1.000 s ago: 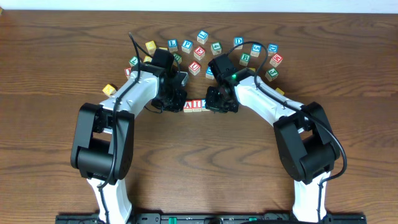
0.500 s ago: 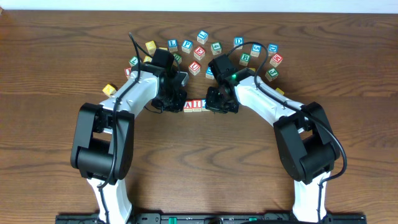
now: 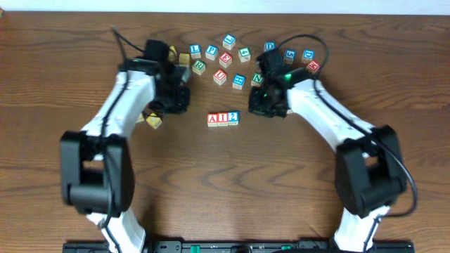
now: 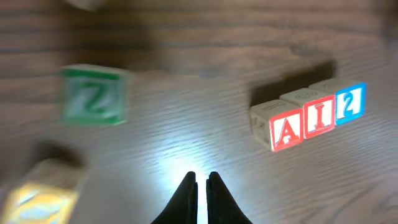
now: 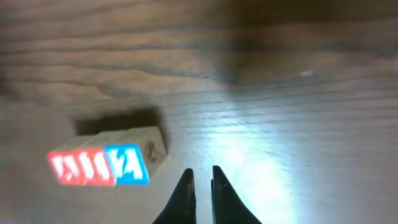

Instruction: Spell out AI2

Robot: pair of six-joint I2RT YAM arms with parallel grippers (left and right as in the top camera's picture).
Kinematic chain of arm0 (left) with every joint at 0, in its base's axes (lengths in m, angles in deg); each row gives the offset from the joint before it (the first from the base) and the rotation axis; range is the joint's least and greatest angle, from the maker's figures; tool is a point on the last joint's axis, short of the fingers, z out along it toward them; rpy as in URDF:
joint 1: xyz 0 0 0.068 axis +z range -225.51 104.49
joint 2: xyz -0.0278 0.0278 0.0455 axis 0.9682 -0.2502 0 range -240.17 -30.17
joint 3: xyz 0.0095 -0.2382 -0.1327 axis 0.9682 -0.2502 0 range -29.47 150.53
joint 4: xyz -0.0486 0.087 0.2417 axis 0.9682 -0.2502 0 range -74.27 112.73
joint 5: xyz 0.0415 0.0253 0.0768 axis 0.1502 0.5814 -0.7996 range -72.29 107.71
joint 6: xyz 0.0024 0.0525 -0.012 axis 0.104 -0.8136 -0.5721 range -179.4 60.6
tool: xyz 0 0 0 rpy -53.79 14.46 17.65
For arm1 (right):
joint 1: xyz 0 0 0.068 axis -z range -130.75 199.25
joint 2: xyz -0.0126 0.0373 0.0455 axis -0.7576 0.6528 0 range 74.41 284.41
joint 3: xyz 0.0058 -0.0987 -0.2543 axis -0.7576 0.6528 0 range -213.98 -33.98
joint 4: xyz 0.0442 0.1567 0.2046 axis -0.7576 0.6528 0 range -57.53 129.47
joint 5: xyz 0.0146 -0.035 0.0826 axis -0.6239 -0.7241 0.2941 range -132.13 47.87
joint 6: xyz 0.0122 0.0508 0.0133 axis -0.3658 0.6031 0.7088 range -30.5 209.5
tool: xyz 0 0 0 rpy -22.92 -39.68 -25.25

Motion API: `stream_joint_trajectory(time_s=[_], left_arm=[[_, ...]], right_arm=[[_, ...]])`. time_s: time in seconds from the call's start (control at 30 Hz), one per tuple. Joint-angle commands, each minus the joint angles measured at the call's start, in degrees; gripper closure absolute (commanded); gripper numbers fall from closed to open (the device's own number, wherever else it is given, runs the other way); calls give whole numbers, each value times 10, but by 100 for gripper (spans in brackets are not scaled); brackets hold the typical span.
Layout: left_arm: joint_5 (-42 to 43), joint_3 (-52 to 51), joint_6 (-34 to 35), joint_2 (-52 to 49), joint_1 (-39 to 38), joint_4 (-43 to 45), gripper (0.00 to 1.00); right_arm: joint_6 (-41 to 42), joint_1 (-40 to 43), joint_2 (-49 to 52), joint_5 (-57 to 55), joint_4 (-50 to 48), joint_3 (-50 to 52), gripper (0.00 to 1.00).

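Sitting mid-frame on the table [image 3: 281,183], A block [image 3: 212,119], I block [image 3: 222,119] and 2 block [image 3: 233,118] touch in a row. The left gripper [image 4: 202,184] and right gripper [image 5: 199,180] are closed, holding nothing.

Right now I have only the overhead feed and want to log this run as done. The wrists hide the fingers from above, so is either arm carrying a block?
Observer: Not the left. Its wrist view shows the left fingers shut together with nothing between them.
Operator: And the right?
Observer: The right fingers are also shut and empty, over bare wood beside the blue 2 block.
Operator: Is anything tucked under the left wrist?
Observer: A green Z block lies there on the table, apart from the AI2 row and untouched by the fingers.
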Motion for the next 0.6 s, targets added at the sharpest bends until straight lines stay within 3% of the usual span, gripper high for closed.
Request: stream_joint_trajectory(time_s=[0.0, 0.17, 0.37, 0.5, 0.57], left_arm=[[-8, 20, -8, 68, 36, -15, 93], [-10, 20, -8, 150, 97, -24, 83], [-9, 20, -8, 241, 190, -13, 52], [-9, 20, -5, 273, 239, -4, 36], [-9, 20, -4, 278, 254, -5, 5]], right_arm=[[-67, 18, -54, -2, 15, 2, 92], [-141, 47, -118, -6, 42, 2, 76], [-148, 106, -187, -31, 79, 2, 68], [-176, 145, -220, -31, 97, 2, 49], [-191, 161, -231, -31, 107, 2, 35]])
